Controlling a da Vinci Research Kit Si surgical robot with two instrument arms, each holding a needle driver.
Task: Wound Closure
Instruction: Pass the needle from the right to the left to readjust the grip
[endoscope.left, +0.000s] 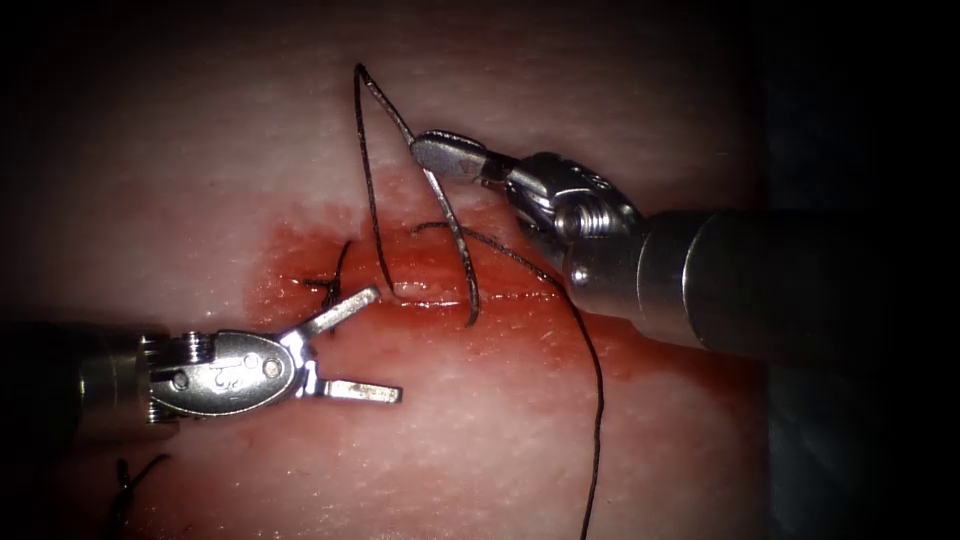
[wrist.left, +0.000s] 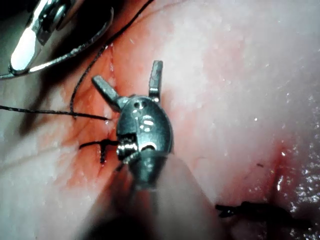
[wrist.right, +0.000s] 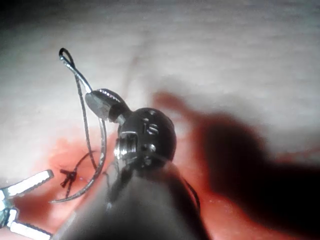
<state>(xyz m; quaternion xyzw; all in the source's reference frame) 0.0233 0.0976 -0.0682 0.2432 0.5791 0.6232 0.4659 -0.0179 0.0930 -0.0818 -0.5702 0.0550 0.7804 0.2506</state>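
Upper middle of the endoscope view, the right tool (endoscope.left: 440, 155) is pinching the needle (endoscope.left: 455, 235) near its thread end, needle clear of the tissue (endoscope.left: 640, 450), tip hanging over the cut (endoscope.left: 500, 298). Lower left, the left tool (endoscope.left: 368, 345) sits with jaws spread wide, holding nothing. The thread (endoscope.left: 596, 400) trails toward the bottom edge.

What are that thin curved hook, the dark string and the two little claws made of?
The thin curved needle, held near its thread end by the right tool above the tissue, looks like polished steel: it glints. The dark thread looks like matte fibre or a synthetic; I can't tell which. The open, empty left tool and the right tool look like brushed metal with bright highlights.
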